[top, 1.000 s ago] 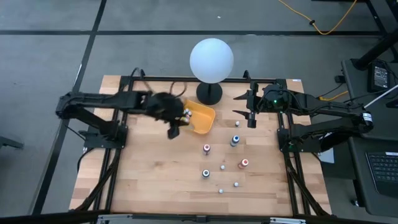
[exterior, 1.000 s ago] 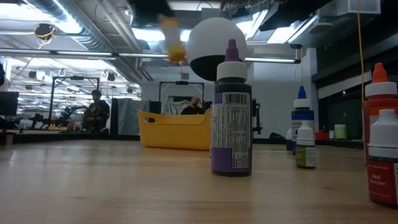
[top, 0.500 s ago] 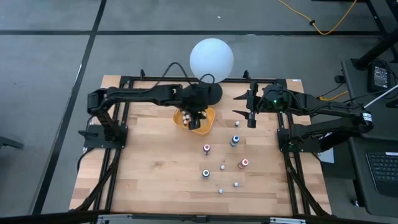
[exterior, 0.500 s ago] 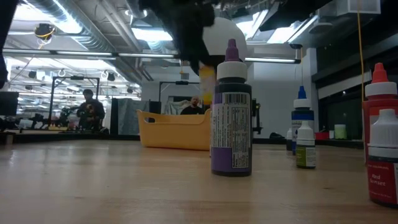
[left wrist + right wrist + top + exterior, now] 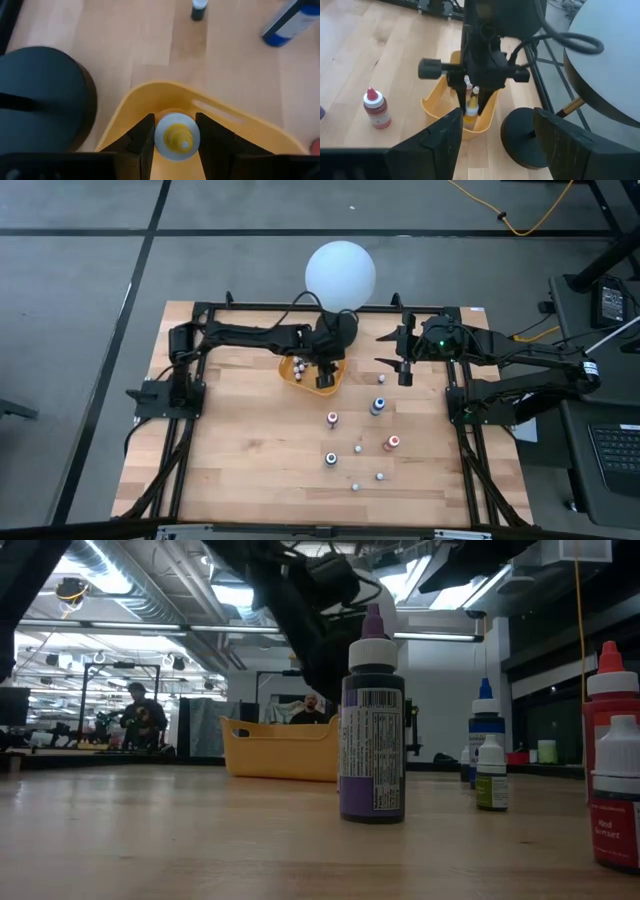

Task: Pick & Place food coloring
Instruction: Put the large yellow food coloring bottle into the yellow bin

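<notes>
From above, the left gripper [image 5: 323,376] hangs over the yellow tray [image 5: 338,372], which already holds a few bottles [image 5: 298,365], while seven or so food coloring bottles [image 5: 332,419] stand on the table [image 5: 240,450] beyond it. Its wrist view shows a yellow-capped bottle [image 5: 176,136] pinched between the fingers directly above the tray, not yet released. The right wrist view confirms this, and the right gripper [image 5: 403,363] waits partly open beside the tray.
</notes>
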`<state>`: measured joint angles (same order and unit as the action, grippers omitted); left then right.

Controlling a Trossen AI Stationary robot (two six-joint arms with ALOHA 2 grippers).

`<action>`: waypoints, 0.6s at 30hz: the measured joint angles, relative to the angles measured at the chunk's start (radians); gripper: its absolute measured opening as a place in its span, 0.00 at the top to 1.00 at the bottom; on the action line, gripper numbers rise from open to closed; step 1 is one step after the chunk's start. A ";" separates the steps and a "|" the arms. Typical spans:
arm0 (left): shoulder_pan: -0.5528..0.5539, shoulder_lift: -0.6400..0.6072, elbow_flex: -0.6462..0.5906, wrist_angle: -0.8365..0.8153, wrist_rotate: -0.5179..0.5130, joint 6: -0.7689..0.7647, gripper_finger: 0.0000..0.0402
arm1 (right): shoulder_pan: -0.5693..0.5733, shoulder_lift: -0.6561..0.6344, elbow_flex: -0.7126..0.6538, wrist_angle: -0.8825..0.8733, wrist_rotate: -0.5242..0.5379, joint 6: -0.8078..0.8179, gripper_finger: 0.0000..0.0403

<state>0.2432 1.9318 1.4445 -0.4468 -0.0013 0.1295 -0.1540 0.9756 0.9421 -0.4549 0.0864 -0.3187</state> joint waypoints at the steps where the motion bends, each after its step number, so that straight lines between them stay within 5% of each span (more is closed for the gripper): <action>1: 0.003 0.004 0.000 -0.004 0.000 0.000 0.70 | 0.000 0.000 0.000 -0.001 0.000 0.000 0.40; 18: 0.008 0.017 0.000 0.001 -0.004 -0.003 0.59 | 0.000 0.000 0.000 0.000 0.000 0.000 0.40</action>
<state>0.2508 1.9484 1.4448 -0.4461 -0.0057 0.1261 -0.1540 0.9756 0.9421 -0.4553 0.0864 -0.3191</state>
